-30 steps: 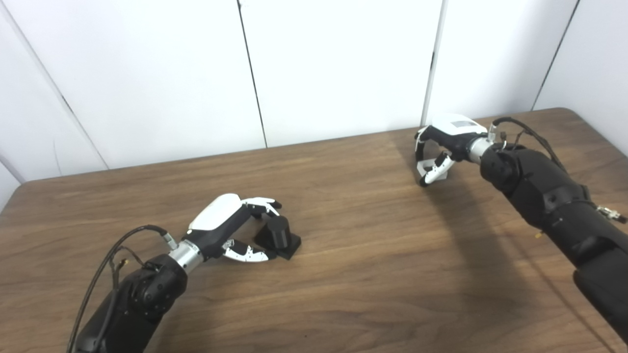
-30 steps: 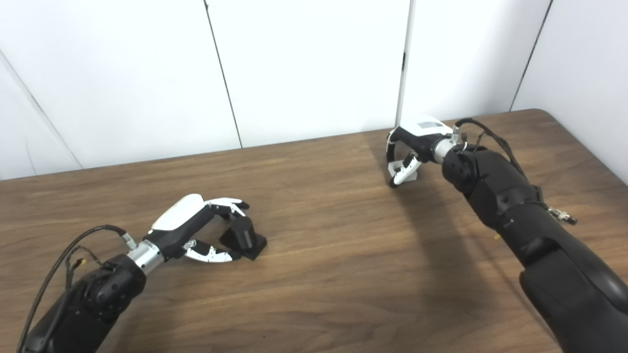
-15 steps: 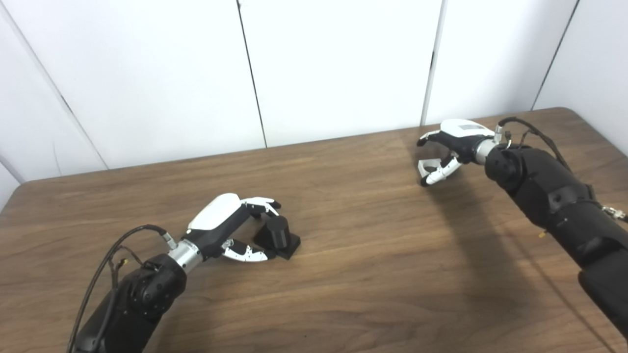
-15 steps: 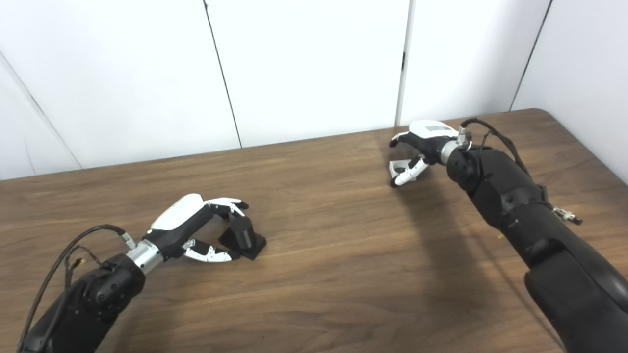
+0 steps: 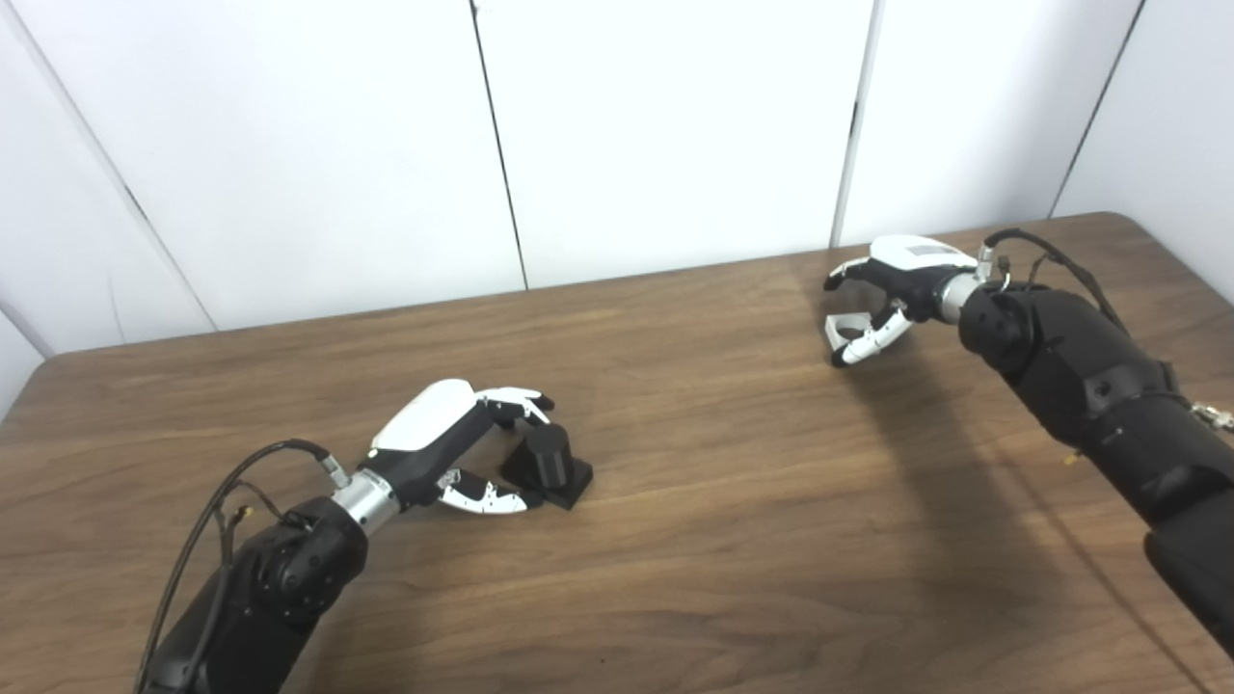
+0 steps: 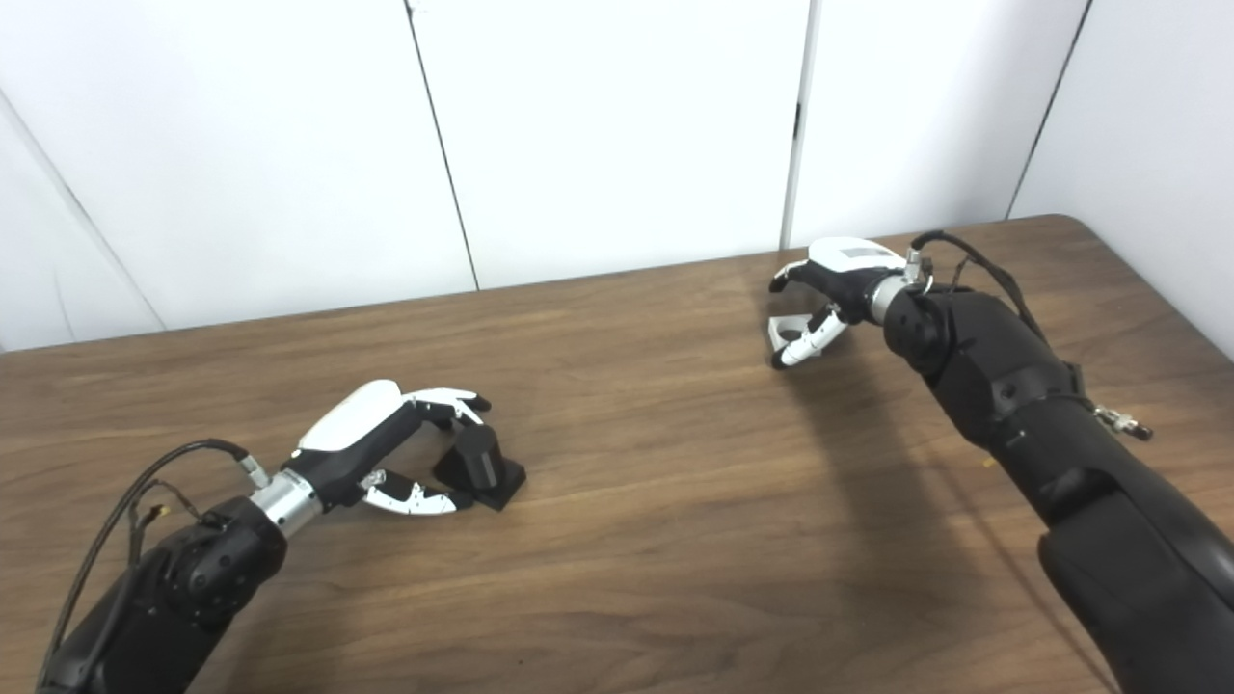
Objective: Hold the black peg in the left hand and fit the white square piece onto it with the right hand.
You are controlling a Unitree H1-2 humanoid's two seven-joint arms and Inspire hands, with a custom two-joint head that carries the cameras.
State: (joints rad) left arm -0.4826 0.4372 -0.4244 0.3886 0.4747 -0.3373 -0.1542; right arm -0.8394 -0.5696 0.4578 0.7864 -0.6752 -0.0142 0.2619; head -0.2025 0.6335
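Note:
The black peg (image 5: 548,461), a short cylinder on a square base, stands on the table left of centre. My left hand (image 5: 448,443) is open around it, fingers (image 5: 516,400) reaching over its top and thumb low beside its base; it is not lifted. At the far right rear, the white square piece (image 5: 835,333) lies on the table, small and partly hidden. My right hand (image 5: 892,275) hovers open over it, fingers spread above and thumb (image 5: 868,339) lying against it. I cannot tell whether the fingers touch the piece.
The brown wooden table (image 5: 723,501) ends at a white panelled wall (image 5: 675,125) close behind the right hand. Its rounded right corner (image 5: 1118,220) is near my right forearm. Cables loop off both wrists.
My right hand's fingers have uncurled from over the white piece and now spread above it, and the wrist has dropped slightly. The left hand and the peg have not moved.

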